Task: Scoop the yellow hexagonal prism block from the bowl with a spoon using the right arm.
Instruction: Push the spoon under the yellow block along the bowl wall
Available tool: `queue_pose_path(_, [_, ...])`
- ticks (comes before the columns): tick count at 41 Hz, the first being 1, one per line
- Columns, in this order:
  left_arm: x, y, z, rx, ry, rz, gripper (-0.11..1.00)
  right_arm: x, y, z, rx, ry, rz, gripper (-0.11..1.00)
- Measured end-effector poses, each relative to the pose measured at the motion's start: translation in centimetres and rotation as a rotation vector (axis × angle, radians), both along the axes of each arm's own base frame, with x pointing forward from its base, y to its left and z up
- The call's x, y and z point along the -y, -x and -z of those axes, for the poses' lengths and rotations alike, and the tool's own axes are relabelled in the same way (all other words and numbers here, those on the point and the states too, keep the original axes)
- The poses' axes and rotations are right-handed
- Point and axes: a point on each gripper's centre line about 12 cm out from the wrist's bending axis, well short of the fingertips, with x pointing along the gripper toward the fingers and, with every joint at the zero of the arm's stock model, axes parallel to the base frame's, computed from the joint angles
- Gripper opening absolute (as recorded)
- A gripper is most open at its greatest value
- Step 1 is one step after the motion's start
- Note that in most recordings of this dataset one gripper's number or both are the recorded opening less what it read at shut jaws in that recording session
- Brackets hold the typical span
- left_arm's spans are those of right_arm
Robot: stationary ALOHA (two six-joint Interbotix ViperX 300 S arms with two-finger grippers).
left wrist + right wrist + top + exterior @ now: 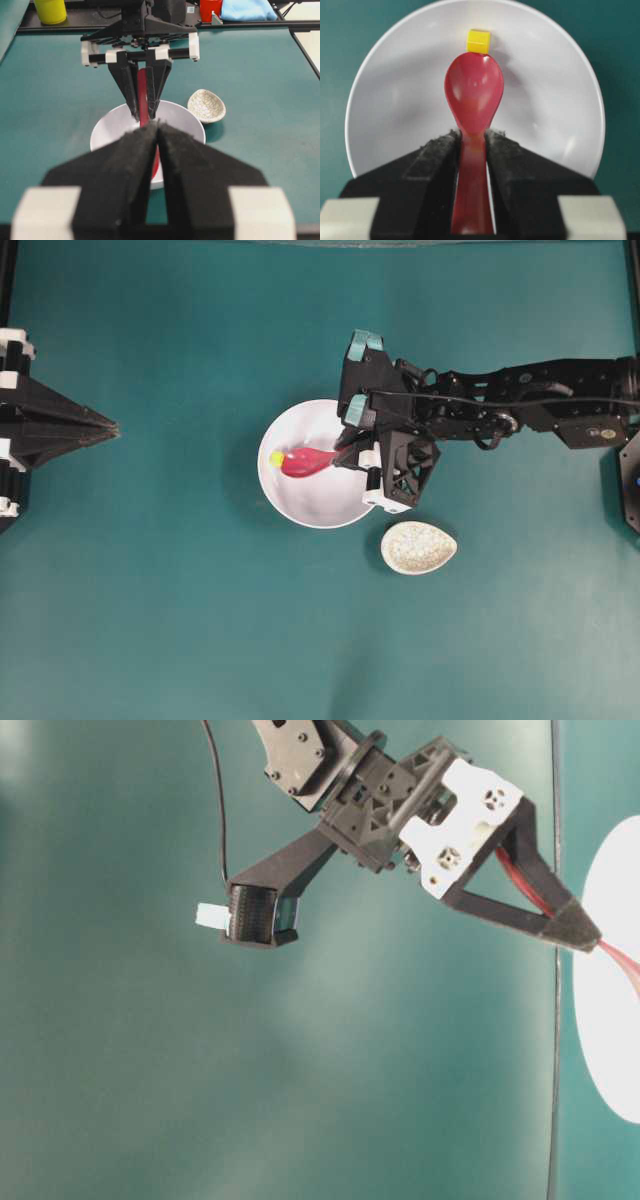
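Right gripper [470, 145]: I've got it clamped on the spoon [474, 92] handle.
Left gripper [158, 130]: clenched, empty, by the tabletop's left edge.
Block: yellow hexagonal prism block [478, 41] in the bowl [395, 100], touching the scoop tip.
Progress: spoon placed; block not scooped.

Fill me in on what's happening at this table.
The right gripper is shut on the handle of a glossy pink-red spoon, holding its scoop inside the large white bowl. The scoop's tip is at a tiny yellow block, not yet scooped. The left gripper is shut and empty, clear of the bowl.
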Motion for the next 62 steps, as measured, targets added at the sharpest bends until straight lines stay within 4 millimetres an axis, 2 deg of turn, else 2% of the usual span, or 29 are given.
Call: queue_pose_path(62, [0.0,0.0,0.0,-0.002,0.000,0.000,0.09,-1.0,1.6,2.1,0.119,0.051,0.052,0.24])
